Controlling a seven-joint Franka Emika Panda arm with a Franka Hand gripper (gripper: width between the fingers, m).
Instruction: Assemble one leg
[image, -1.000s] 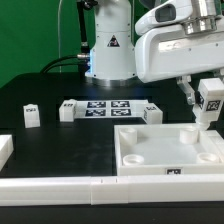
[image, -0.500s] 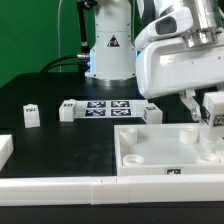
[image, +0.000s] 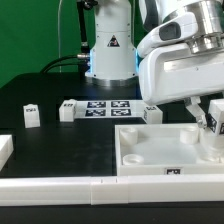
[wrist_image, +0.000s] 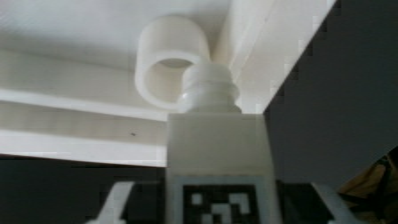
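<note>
My gripper (image: 212, 120) is shut on a leg (image: 214, 128), a small white block with a black-and-white tag. It holds the leg upright just above the near corner of the large white tray (image: 150, 152), on the exterior view's right. In the wrist view the leg (wrist_image: 221, 145) fills the middle between my fingers (wrist_image: 121, 203). Its rounded tip sits right beside a round raised socket (wrist_image: 171, 62) on the tray. Whether tip and socket touch is not clear.
Three more legs stand on the black table: one at the exterior view's left (image: 31, 116), one beside the marker board (image: 68, 110), one at the tray's far edge (image: 152, 112). The marker board (image: 108, 106) lies behind. Long white bars (image: 60, 186) line the front.
My gripper has moved down and toward the exterior view's right with the leg, closer to the tray's near right corner. The other parts have not moved.
</note>
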